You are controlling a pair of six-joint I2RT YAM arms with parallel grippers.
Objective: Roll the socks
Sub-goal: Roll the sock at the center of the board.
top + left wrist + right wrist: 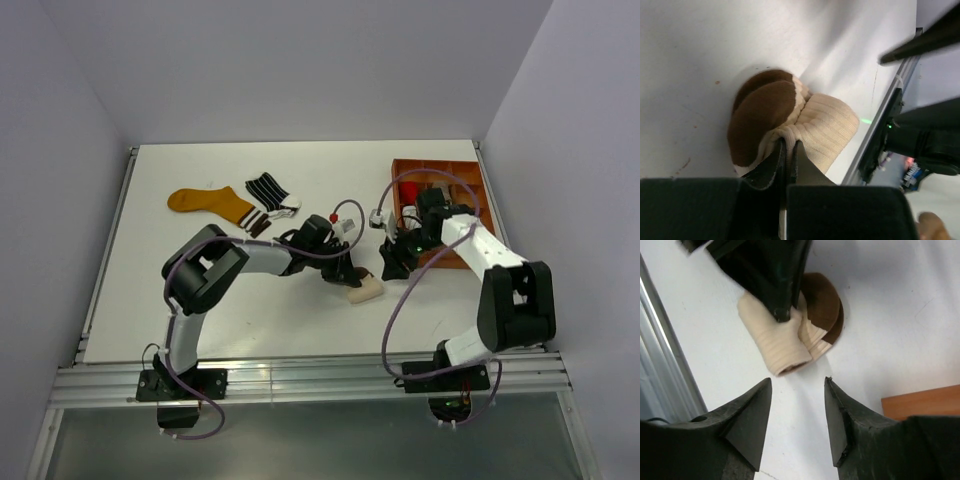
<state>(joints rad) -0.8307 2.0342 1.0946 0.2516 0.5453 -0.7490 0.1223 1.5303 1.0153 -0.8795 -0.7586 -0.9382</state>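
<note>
I am clamping my left gripper [788,146] on the ribbed cuff of the bundled cream sock [827,125], jaws pinching the fabric tight. My right gripper [797,382] is hovering just beside that sock, jaws spread, gripping nothing. The sock is lying on the white table [200,310], mid-front. The mustard sock [205,202] and striped socks [270,190] are lying farther back, left of the orange tray [440,165].

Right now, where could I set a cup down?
Bare: the far strip of white table behind the mustard-yellow fabric sock and orange-brown compartment tray, and the near-left corner. Crowded: the centre, left hand and right hand at the rolled cream-and-brown sock.
</note>
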